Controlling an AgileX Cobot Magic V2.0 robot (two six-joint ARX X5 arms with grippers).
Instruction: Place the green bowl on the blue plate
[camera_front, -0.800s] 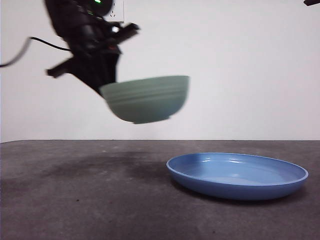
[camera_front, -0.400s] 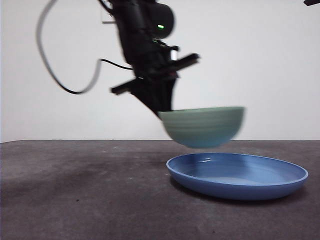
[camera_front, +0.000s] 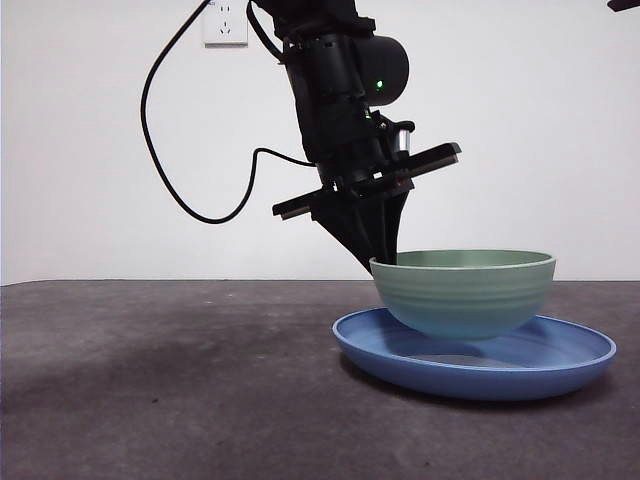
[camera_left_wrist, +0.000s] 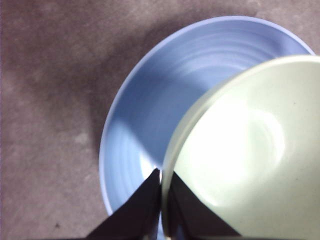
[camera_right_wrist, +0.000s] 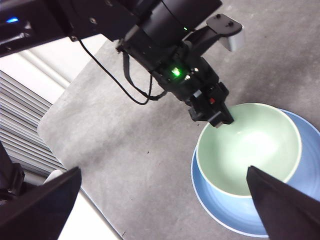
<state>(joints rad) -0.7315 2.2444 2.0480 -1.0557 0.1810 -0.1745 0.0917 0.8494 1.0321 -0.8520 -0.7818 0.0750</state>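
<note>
Surface: dark grey, matte.
Blue plate: flat on surface, toward the right.
Green bowl: upright, held just above blue plate.
Left gripper: jaws clamped on bowl's near-left rim, one inside, one outside.
Right gripper: raised clear above, jaws spread wide, holding nothing.

Glossy ceramic-looking green bowl and blue plate — table matt, rough, speckled.

A dark grey table carries the blue plate.
</note>
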